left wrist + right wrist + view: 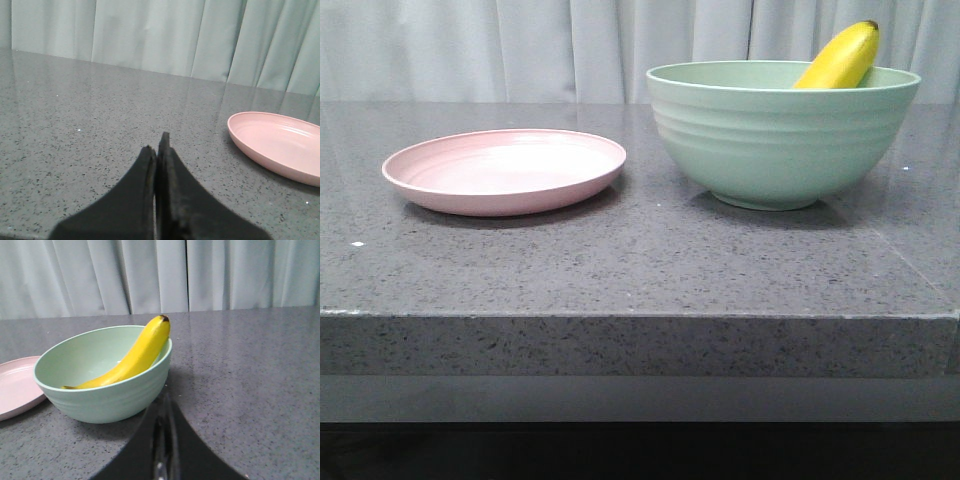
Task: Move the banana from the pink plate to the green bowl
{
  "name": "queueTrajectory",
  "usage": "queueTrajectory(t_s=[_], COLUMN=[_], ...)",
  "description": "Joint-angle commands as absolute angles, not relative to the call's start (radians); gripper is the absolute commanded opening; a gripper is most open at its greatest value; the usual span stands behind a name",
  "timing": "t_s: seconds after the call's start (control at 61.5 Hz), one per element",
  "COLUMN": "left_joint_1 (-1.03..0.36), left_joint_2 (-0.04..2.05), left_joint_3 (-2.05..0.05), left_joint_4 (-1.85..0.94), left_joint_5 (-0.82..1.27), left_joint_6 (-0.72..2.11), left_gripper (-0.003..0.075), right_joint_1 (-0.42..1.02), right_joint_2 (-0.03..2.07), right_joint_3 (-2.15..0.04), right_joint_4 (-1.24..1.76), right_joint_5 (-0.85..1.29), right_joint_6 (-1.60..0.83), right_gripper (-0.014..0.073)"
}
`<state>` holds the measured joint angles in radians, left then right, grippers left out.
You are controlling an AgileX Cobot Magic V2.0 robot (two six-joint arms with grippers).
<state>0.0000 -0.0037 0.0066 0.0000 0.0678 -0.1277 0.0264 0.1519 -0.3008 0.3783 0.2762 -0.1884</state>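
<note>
**Banana resting in the green bowl, both grippers closed and empty**

Front view: the banana (842,58) is leaning inside the green bowl (780,140), its dark-tipped end poking up over the far rim. The pink plate (505,170) is sitting bare on the grey speckled table (640,270), just beside the bowl and not touching it. Neither gripper is showing in this view; a pale curtain (520,45) is hanging behind the table.

Left wrist view: the left gripper (156,147) is hovering low over the table with its two black fingers (142,175) pressed together, nothing between them. The pink plate is lying ahead of the fingertips and off to one side, well apart from them.

Right wrist view: the right gripper (165,410) is likewise holding its fingers pressed together on nothing. The green bowl is standing just ahead of the fingertips, the banana lying across its inside with the tip propped on the rim nearest the gripper's line. The plate's edge is peeking out beyond the bowl.
</note>
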Motion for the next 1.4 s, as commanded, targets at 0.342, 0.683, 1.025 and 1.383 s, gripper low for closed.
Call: queueTrajectory(t_s=[0.342, 0.683, 1.025, 1.383], left_joint_1=[0.000, 0.000, 0.000, 0.000], left_joint_2=[-0.023, -0.023, -0.023, -0.023], left_joint_3=[0.012, 0.012, 0.012, 0.012], left_joint_4=[0.000, 0.000, 0.000, 0.000], left_joint_5=[-0.018, -0.018, -0.018, -0.018], left_joint_6=[-0.137, -0.137, -0.137, -0.137], left_gripper=[-0.0020, -0.0020, -0.0020, -0.0020], right_joint_1=[-0.043, 0.021, 0.012, 0.012], right_joint_2=[-0.035, -0.035, -0.035, -0.033], right_joint_3=[-0.058, 0.027, 0.027, 0.027], right_joint_4=[0.056, 0.016, 0.016, 0.016], right_joint_5=[0.000, -0.042, -0.083, -0.098], right_joint_6=[0.150, 0.099, 0.026, 0.026], right_gripper=[-0.0069, -0.0069, -0.0069, -0.0069])
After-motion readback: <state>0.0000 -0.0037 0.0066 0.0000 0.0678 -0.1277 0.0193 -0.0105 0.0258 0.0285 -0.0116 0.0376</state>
